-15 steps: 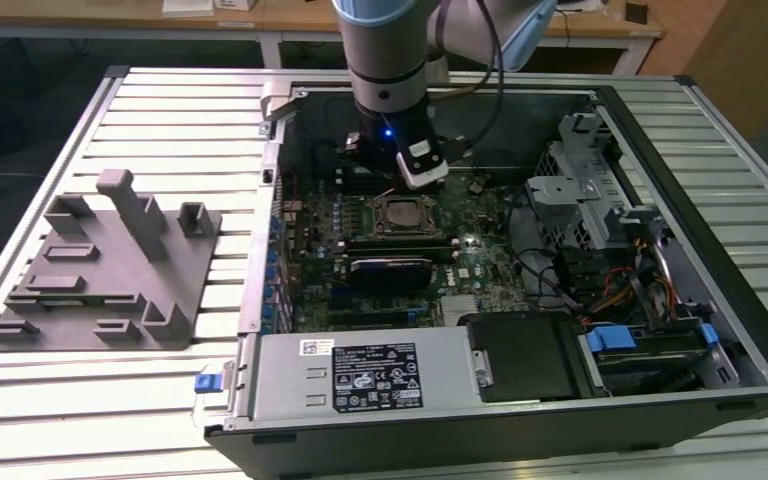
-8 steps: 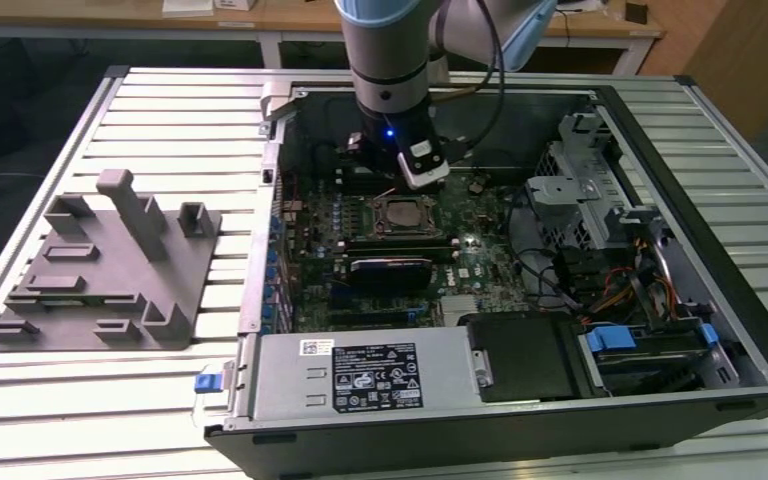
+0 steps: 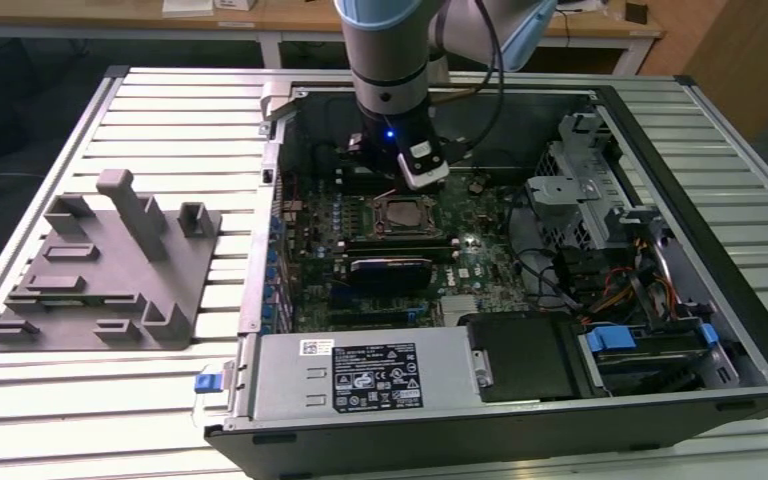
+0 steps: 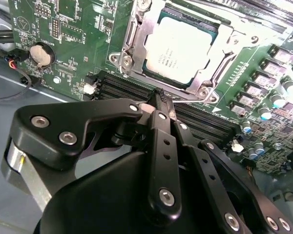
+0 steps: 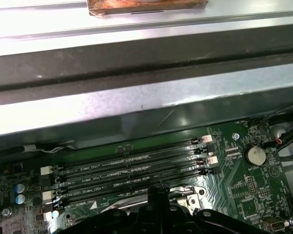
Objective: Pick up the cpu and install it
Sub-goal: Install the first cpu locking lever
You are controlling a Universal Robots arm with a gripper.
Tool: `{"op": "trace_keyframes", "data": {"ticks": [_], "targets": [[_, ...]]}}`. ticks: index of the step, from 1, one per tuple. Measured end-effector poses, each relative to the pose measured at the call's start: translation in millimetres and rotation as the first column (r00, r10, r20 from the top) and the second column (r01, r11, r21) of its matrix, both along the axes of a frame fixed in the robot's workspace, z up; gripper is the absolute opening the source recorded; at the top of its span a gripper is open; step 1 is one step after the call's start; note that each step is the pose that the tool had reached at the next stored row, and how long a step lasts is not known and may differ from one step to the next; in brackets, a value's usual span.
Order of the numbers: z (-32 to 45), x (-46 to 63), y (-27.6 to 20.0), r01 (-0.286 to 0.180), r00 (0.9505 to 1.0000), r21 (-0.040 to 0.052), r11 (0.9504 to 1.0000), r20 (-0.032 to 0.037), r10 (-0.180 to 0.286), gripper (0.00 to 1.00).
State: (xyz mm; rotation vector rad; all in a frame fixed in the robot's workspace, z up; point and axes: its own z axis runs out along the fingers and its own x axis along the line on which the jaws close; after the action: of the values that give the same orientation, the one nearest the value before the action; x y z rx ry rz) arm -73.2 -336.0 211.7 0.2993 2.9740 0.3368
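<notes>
- A ribbed, pale metal table (image 3: 704, 130) carries an open black computer case (image 3: 651, 110), with wooden desks behind it.
- The cpu (image 4: 181, 48), a flat square chip with a shiny silver top, sits in the metal socket frame (image 4: 132, 34) on the green motherboard (image 4: 73, 29).
- The black gripper (image 4: 162, 100) hangs just beside the socket, over the dark memory slots (image 5: 132, 168); its fingers are pressed together, pinching nothing.
- A grey plastic fixture (image 3: 104, 270) lies outside the case, on the exterior view's left.
</notes>
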Motion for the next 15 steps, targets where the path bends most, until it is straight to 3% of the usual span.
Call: {"op": "trace_keyframes", "data": {"ticks": [15], "targets": [[-3.3,5.1,3.2,0.041,0.9992,-0.0004,0.9992,0.0005,-0.041,0.11]]}}
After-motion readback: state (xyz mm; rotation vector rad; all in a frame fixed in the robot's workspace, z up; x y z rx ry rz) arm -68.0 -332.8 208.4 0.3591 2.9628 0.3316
